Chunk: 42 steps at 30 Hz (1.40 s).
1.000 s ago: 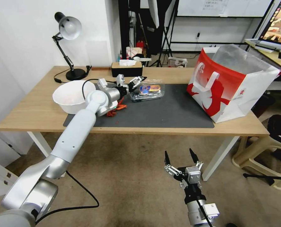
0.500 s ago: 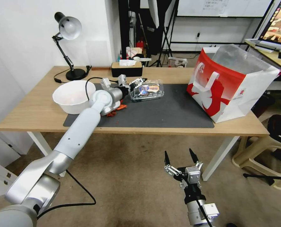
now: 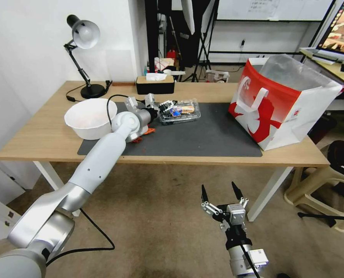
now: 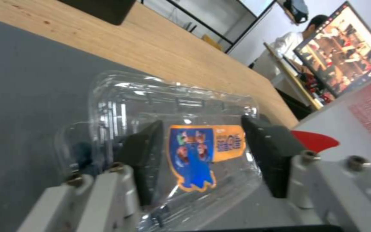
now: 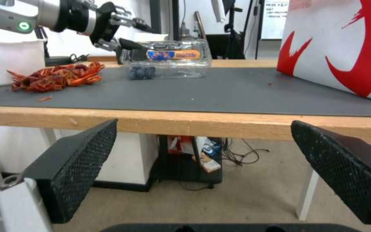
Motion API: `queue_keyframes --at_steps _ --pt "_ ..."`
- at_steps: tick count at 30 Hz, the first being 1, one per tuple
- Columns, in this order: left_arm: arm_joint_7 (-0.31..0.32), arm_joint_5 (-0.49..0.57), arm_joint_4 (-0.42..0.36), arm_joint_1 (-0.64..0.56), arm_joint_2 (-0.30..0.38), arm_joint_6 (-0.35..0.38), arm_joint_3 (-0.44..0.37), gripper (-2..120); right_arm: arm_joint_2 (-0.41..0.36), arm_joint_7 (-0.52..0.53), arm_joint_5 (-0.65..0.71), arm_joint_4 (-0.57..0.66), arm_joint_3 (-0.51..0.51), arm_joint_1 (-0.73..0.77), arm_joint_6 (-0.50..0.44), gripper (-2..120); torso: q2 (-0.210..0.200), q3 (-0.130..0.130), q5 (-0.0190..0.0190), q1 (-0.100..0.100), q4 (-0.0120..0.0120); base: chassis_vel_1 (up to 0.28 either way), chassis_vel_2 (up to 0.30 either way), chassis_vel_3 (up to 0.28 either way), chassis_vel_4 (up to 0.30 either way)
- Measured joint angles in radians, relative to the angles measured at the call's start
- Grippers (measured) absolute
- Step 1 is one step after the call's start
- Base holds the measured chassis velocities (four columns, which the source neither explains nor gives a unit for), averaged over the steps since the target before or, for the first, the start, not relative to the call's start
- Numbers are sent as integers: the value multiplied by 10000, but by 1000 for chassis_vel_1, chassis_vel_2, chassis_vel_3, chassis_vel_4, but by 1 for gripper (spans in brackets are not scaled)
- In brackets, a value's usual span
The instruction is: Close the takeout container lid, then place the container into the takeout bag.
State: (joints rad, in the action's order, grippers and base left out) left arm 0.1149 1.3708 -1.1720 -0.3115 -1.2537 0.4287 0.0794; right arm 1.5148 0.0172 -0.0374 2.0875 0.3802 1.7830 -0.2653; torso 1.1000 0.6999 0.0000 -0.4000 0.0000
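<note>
While the left claw (image 3: pixel 165 106) presses down on the lid (image 4: pixel 181 129), fingers half open and drawing together, the takeout container (image 3: pixel 179 111) sits on the dark mat (image 3: pixel 210 135) — closing looks nearly done. Next comes a firm grasp and a carry rightward to the takeout bag (image 3: pixel 283 104). Below the bench (image 3: pixel 36 139), the right claw (image 3: pixel 222 193) hangs wide open, empty.

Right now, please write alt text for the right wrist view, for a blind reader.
The left tool touches the not yet fully closed takeout container on a dark mat; the red and white takeout bag stands beside it, and the open right tool waits below the table edge.
</note>
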Motion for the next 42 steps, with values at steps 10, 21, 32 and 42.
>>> queue_keyframes --at_steps 10,21,32,42 --pt "209 -393 251 28 6 -92 142 7 -72 -76 348 204 14 -29 146 100 0 1 0 1 0 0 0 0 0" --pt "278 -506 226 103 23 -77 216 0 -912 -286 3810 1133 81 -935 1394 100 0 0 1 1 -1 0 0 0 0" --pt "282 -466 341 120 82 -19 202 0 -3048 1328 10088 -251 -158 -5370 3281 100 1 2 2 0 0 0 0 0 0" --pt "279 -431 371 74 118 -14 162 0 -3503 1914 11103 -1420 -827 -7540 4085 100 0 3 0 -2 2 0 0 0 0"
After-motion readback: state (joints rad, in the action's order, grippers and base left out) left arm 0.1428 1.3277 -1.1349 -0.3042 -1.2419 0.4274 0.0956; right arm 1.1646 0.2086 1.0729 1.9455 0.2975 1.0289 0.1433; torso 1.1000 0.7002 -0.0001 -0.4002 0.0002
